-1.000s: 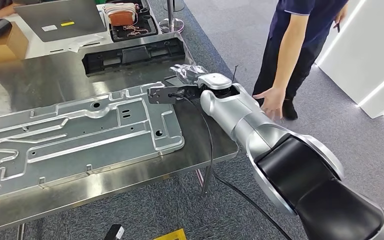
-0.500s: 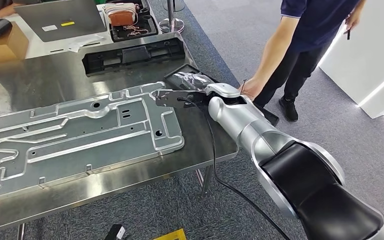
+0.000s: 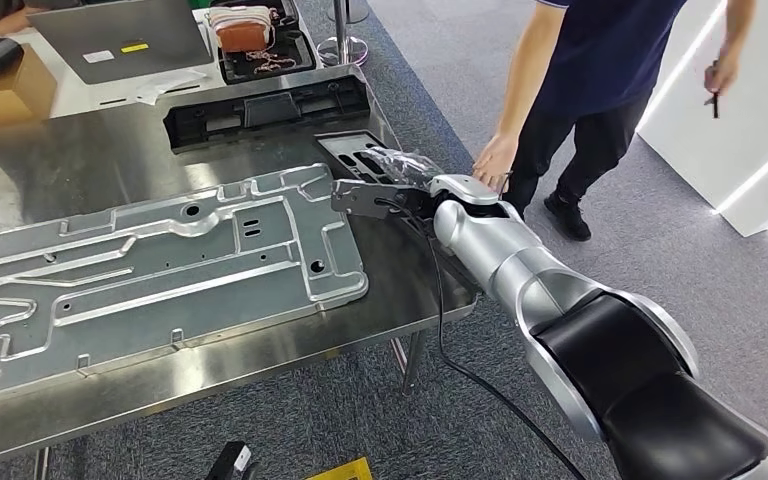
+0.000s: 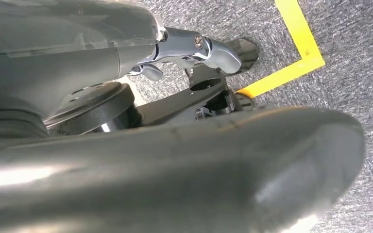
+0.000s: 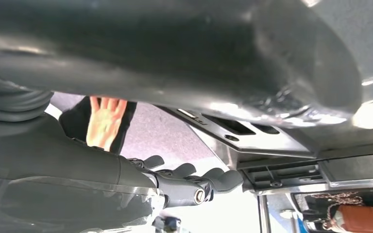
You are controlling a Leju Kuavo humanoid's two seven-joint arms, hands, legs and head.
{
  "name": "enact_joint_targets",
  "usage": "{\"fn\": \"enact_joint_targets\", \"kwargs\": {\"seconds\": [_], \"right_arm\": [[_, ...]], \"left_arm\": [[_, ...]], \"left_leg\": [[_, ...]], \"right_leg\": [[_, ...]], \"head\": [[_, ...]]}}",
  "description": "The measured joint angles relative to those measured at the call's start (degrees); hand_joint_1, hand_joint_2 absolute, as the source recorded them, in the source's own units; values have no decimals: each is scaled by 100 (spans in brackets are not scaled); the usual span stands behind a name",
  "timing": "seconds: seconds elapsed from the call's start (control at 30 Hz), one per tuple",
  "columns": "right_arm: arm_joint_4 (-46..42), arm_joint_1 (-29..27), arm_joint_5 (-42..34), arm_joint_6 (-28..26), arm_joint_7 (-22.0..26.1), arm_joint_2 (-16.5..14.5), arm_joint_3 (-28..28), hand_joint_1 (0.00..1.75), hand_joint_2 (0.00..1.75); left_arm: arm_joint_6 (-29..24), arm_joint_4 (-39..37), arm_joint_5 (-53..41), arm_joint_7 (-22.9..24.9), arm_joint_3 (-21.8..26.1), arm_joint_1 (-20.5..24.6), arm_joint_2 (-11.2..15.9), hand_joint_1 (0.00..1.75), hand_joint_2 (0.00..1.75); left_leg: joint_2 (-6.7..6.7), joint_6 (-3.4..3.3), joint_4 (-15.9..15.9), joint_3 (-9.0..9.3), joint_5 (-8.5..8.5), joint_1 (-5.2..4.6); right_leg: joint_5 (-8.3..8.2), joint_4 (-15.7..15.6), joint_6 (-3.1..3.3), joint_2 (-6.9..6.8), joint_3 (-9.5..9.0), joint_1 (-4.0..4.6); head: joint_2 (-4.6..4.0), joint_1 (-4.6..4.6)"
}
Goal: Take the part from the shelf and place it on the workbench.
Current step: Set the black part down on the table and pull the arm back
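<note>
The part [image 3: 348,148], a small black tray-like moulding, lies flat on the steel workbench [image 3: 80,150] near its right edge. My right hand [image 3: 403,168], wrapped in clear film, hovers over the part, with its fingers over the part's near end. In the right wrist view the fingers [image 5: 189,180] are spread and slightly bent with nothing in them, and the part [image 5: 252,138] lies beyond them. My left hand [image 4: 199,48] hangs over grey carpet, holding nothing.
A large stamped metal panel [image 3: 160,260] covers the bench's left and middle. A long black moulding [image 3: 260,110] lies behind the part. A person stands at the right, with a hand [image 3: 495,160] close to the bench corner. A laptop [image 3: 125,35] sits further back.
My right hand has drawn back toward me and to the right, uncovering the black part on the bench. The person's hand has stayed near the bench corner.
</note>
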State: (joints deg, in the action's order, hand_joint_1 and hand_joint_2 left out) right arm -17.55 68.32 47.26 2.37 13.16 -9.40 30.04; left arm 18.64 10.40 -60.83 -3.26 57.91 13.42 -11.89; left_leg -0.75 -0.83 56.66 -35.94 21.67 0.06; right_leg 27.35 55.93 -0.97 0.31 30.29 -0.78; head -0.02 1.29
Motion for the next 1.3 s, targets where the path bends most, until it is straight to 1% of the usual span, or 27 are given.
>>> {"fn": "enact_joint_targets", "kwargs": {"seconds": [0.2,0.33,0.47,0.6,0.8,0.9,1.07,1.3], "right_arm": [[-110,36,449,64,75,-22,126,0,0],[-327,176,529,201,302,-139,286,0,0],[-854,153,288,616,386,-297,562,0,0],[-1582,-75,-224,829,315,-316,1100,0,0],[-2748,-376,-1196,997,70,-122,1986,0,0],[-3217,-477,-1522,1064,34,13,2372,0,0],[-3647,-590,-1714,1084,21,173,2698,0,0],[-4143,-714,-2215,1033,-74,439,3164,0,0]], "left_arm": [[-48,0,33,-34,20,-5,0,0,0],[-102,0,106,-55,64,-10,0,0,0],[-155,0,171,-120,118,-20,0,0,0],[-207,0,235,-164,198,-39,0,0,0],[-162,0,186,-363,233,-73,2,0,0],[-104,0,129,-436,233,-88,3,0,0],[-84,0,103,-450,233,-98,15,0,0],[-126,0,171,-399,234,-100,17,0,0]], "left_leg": [[0,0,-1,-1,0,0],[1,0,-1,-1,0,0],[0,0,-2,0,0,1],[1,0,-3,-1,0,2],[1,0,-2,-2,0,0],[1,0,-2,-1,0,0],[1,0,-2,-1,0,0],[1,2,2,-1,5,-6]], "right_leg": [[0,1,0,0,-2,1],[0,1,0,1,-2,1],[2,1,2,-1,-1,2],[4,1,3,0,1,1],[4,0,3,0,1,-1],[3,0,3,0,0,-1],[2,0,2,-1,0,0],[2,-4,1,-1,-1,-6]], "head": [[0,0],[0,0],[0,0],[0,0],[0,0],[0,0],[0,0],[0,0]]}}
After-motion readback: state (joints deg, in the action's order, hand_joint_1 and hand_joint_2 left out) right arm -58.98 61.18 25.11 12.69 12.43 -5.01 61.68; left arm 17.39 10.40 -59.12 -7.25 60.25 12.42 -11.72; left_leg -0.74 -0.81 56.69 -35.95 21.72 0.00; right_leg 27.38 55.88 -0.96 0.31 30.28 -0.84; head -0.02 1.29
